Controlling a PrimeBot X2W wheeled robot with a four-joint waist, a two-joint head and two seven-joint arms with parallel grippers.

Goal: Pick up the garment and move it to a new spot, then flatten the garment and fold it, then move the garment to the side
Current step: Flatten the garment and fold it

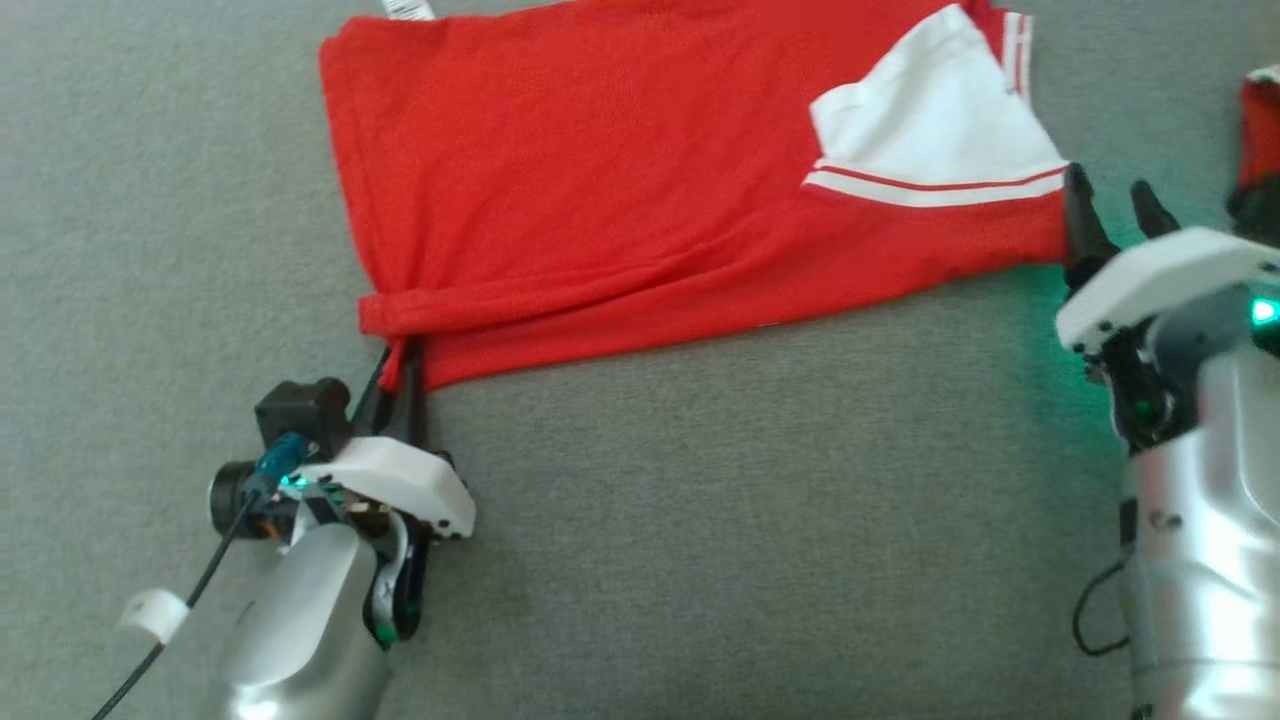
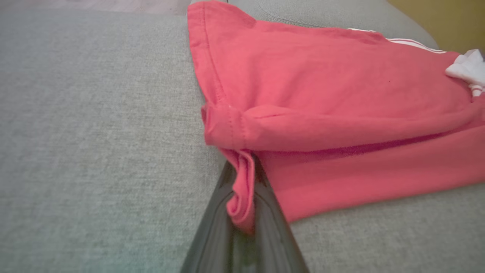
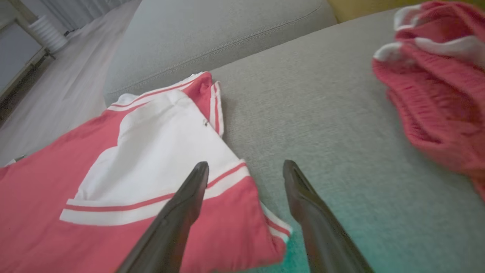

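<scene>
A red garment (image 1: 600, 180) with a white, red-striped sleeve (image 1: 930, 120) lies spread on the grey cushion (image 1: 700, 520). My left gripper (image 1: 400, 370) is at its near left corner. In the left wrist view, a bunched fold of the garment (image 2: 341, 94) is pinched between the two dark fingers of the left gripper (image 2: 244, 189), which is shut on it. My right gripper (image 1: 1115, 205) stands open at the garment's right edge, beside the sleeve. In the right wrist view, one finger of the right gripper (image 3: 246, 170) hangs over the garment's (image 3: 57, 189) corner and the other over bare cushion.
A second crumpled red and white cloth (image 1: 1260, 130) lies at the far right, close to my right gripper, and also fills the right wrist view's upper right (image 3: 435, 94). A back cushion (image 3: 212, 41) rises beyond the garment. Open grey cushion stretches in front.
</scene>
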